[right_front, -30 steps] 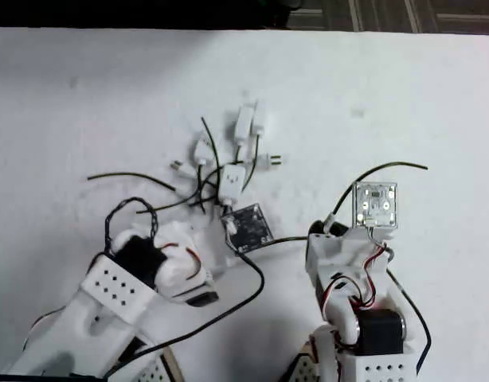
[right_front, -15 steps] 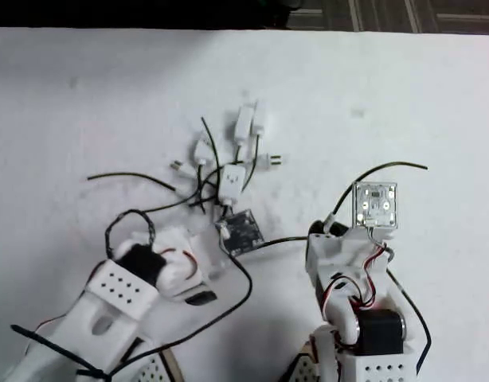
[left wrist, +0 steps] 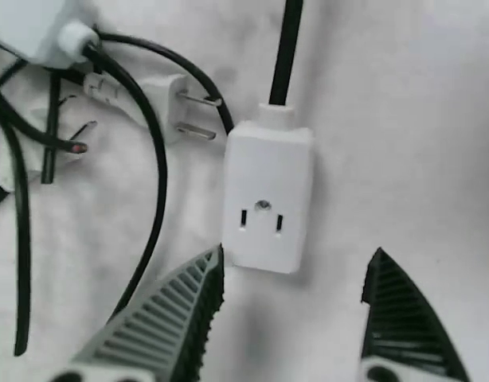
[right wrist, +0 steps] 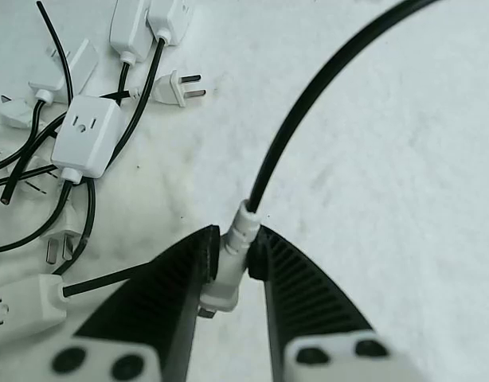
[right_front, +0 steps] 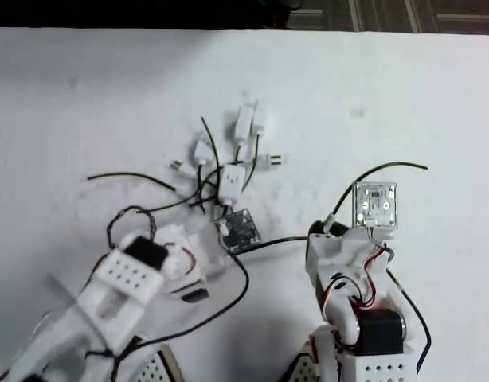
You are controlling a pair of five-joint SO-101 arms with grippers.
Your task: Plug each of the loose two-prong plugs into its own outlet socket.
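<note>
Fuzzy white table (left wrist: 404,119) bears boxy socket (left wrist: 264,203) near ribbed left pincer (left wrist: 296,267).

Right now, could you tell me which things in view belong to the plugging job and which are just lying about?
Belongs to the job:
outlet socket, just ahead of the open left gripper
corded plug, clamped in the right gripper
loose two-prong plug

Just lying about:
white table
black cable running to an arm's base

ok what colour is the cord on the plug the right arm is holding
Black cord, running from a white plug; clearest in the right wrist view.
</note>
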